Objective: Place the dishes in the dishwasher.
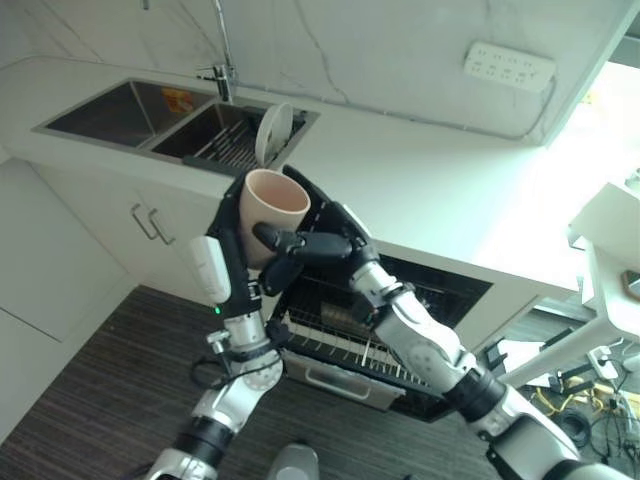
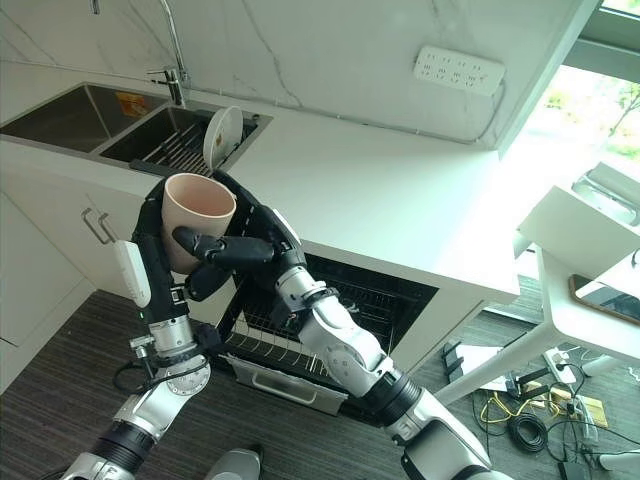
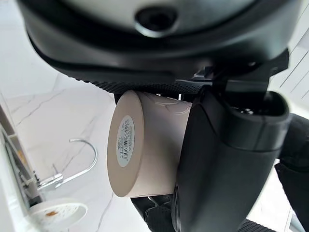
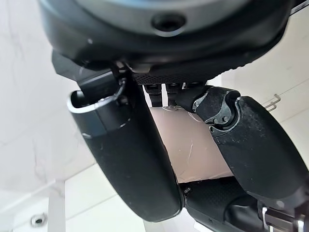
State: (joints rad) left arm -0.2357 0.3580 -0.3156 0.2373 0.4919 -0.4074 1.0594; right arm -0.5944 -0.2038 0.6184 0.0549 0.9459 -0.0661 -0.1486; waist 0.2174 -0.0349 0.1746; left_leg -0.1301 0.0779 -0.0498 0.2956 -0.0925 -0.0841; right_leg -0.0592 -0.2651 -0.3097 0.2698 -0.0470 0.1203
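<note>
Left eye view shows a beige cup (image 1: 272,212) held upright in the air above the open dishwasher (image 1: 400,330), with both hands on it. The left hand (image 1: 232,255) has its fingers curled round the cup's body from the sink side, and the left wrist view shows the cup's base (with a round label stuck on it) facing away from that hand's thumb (image 3: 217,164). The right hand (image 2: 235,250) reaches in from the other side, its fingers still open about the cup's wall; in the right wrist view the cup (image 4: 193,145) sits between the thumb and the fingers (image 4: 256,145).

Below the hands, the dishwasher's wire rack (image 1: 345,345) is pulled out from under the white counter (image 1: 420,185). Further along the counter, a white plate (image 1: 273,132) stands on edge in the near basin of the double sink (image 1: 120,115), beside the tap (image 1: 222,60).
</note>
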